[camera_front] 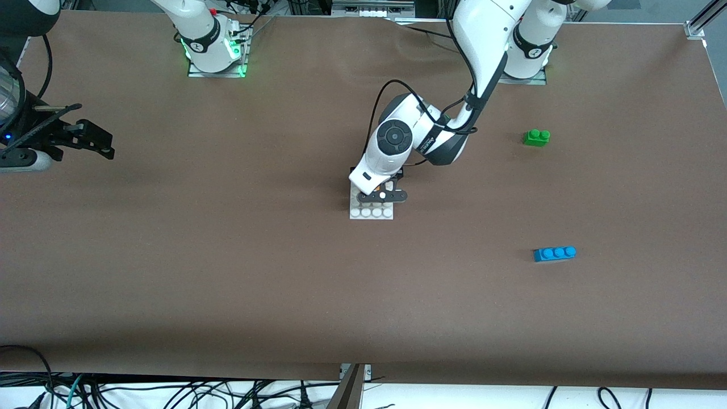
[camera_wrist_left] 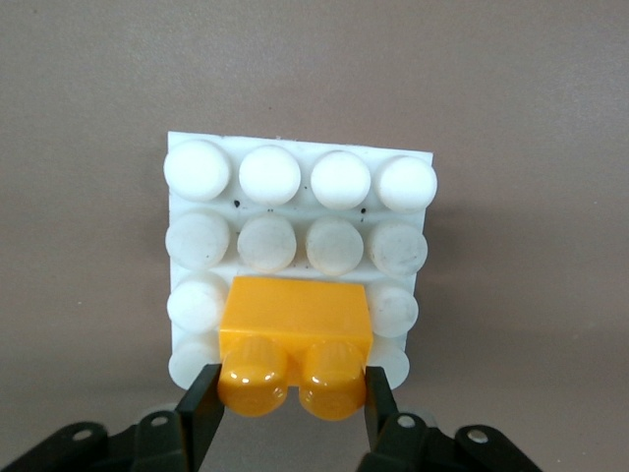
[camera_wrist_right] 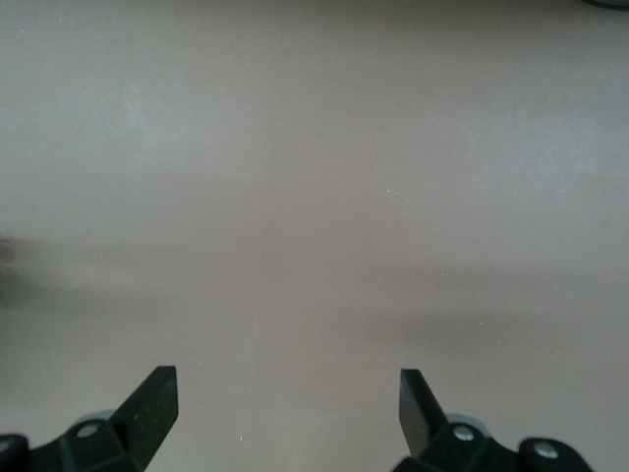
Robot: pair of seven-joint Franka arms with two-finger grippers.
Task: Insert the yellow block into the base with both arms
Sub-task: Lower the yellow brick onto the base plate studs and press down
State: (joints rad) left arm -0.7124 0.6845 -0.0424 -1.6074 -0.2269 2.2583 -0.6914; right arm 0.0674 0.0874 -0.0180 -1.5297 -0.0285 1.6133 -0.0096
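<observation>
The yellow block point(camera_wrist_left: 295, 329) is between the black fingers point(camera_wrist_left: 201, 403) of my left gripper point(camera_wrist_left: 291, 388). It sits on the white studded base point(camera_wrist_left: 270, 175) at the edge row nearest the gripper. In the front view the left gripper point(camera_front: 381, 196) is down on the base point(camera_front: 372, 213) at mid-table, and the arm hides most of the block. My right gripper point(camera_front: 105, 145) is open and empty and waits over bare table at the right arm's end. The right wrist view shows its fingers point(camera_wrist_right: 157, 393) wide apart and the gripper point(camera_wrist_right: 287, 388) over brown table.
A green two-stud brick point(camera_front: 536, 137) lies toward the left arm's end of the table. A blue three-stud brick point(camera_front: 555, 253) lies nearer the front camera than it. Cables hang along the table's front edge.
</observation>
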